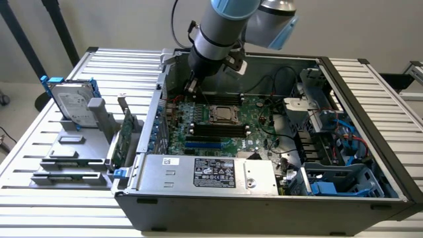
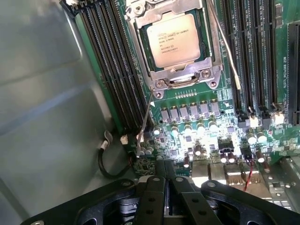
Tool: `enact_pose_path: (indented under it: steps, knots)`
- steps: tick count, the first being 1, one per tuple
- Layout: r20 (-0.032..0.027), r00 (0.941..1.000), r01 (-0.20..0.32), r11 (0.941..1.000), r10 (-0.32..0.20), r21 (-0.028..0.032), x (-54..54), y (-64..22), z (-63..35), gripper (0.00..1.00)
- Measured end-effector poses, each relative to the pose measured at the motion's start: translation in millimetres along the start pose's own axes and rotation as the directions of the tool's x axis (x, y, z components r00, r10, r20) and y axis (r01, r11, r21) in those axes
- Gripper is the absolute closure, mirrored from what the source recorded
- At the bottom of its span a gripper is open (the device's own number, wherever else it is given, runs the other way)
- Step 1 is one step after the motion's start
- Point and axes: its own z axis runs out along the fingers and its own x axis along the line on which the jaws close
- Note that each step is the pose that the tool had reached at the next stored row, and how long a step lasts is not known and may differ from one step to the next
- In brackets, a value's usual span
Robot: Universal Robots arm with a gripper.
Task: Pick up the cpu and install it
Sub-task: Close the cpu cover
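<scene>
Silvery square cpu (image 2: 172, 40), lettered on top, sits in socket (image 2: 183, 78).

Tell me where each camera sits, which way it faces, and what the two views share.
Exterior view: off the arm, raised, looking down into the open computer case on the slatted table; the arm and gripper hang over the motherboard.
Wrist view: on the wrist, facing along the gripper onto the motherboard.
Shared: the cpu lying in its socket, with memory slots beside it.
</scene>
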Motion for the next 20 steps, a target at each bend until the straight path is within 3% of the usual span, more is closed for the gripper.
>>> enact_pose_path:
  steps: [8, 20]
  knots:
    - [-0.0330, 0.9956, -0.088, 0.9960, 0.087, -0.0186, -0.5, -1.7, 0.3, 0.89]
    - [-0.0855, 0.9770, -0.200, 0.9787, 0.195, -0.0469, 0.1, -2.7, -2.4, 0.89]
